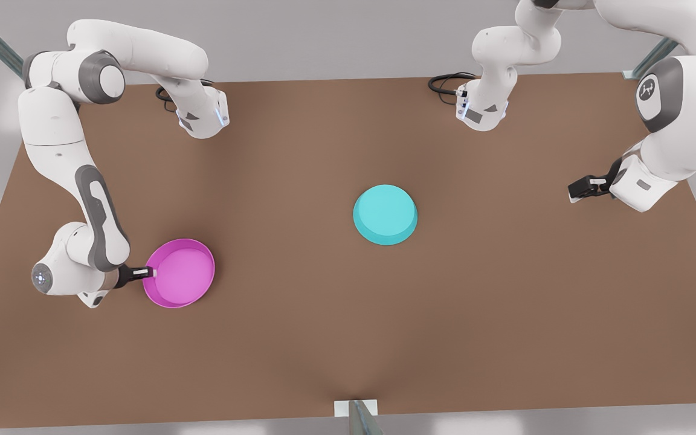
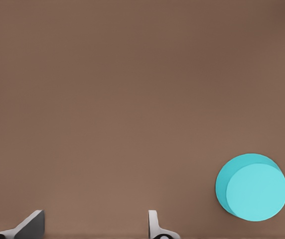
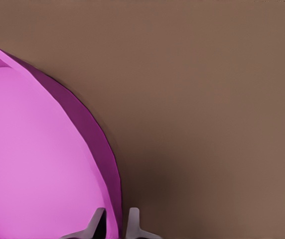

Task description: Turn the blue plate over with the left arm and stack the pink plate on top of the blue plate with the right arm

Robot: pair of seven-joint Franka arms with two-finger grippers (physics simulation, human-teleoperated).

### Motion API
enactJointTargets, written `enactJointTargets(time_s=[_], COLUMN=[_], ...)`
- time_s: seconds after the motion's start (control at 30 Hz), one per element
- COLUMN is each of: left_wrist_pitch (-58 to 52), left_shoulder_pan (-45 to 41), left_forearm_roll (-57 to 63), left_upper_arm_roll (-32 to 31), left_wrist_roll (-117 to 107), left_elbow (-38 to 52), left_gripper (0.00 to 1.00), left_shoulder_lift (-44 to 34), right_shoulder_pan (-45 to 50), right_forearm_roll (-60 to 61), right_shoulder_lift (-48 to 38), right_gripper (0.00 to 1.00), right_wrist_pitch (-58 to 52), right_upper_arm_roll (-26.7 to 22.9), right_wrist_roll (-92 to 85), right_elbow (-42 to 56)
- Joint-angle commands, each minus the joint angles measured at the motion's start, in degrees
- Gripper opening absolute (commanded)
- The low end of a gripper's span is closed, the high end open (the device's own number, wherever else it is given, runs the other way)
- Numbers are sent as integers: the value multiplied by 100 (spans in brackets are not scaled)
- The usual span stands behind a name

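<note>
Right tool (image 3: 113, 224) astride pink plate (image 3: 38, 164) rim.

pink plate (image 3: 38, 164): cut by frame edge | right end effector: only fingertips visible

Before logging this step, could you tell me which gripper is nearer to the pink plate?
The right gripper straddles the pink plate rim; the left gripper, open, hangs far beyond the blue plate.

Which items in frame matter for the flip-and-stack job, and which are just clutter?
In play:
- blue plate, base up, mid-table
- pink plate, rim up
- right gripper, shut on the pink plate's rim
- left gripper, open, waiting away from the blue plate

Not in play:
- brown table
- black cables at the arm bases
</note>
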Motion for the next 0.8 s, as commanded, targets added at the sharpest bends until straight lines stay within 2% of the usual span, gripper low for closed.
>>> enactJointTargets(time_s=[0.0,0.13,0.57,0.77], left_wrist_pitch=[-1,-10,-10,-10], left_shoulder_pan=[2,-7,-7,-7], left_forearm_roll=[6,6,6,6], left_upper_arm_roll=[0,0,0,0], left_wrist_roll=[0,0,0,0], left_elbow=[0,0,18,18], left_gripper=[100,100,100,100], left_shoulder_lift=[0,0,0,0], right_shoulder_pan=[0,0,-9,307], right_forearm_roll=[0,-9,0,193], right_shoulder_lift=[0,0,-9,-106], right_gripper=[29,21,21,21], right_wrist_pitch=[8,-18,-88,-677], right_upper_arm_roll=[0,0,9,97], right_wrist_roll=[0,0,9,70], right_elbow=[-3,6,173,322])
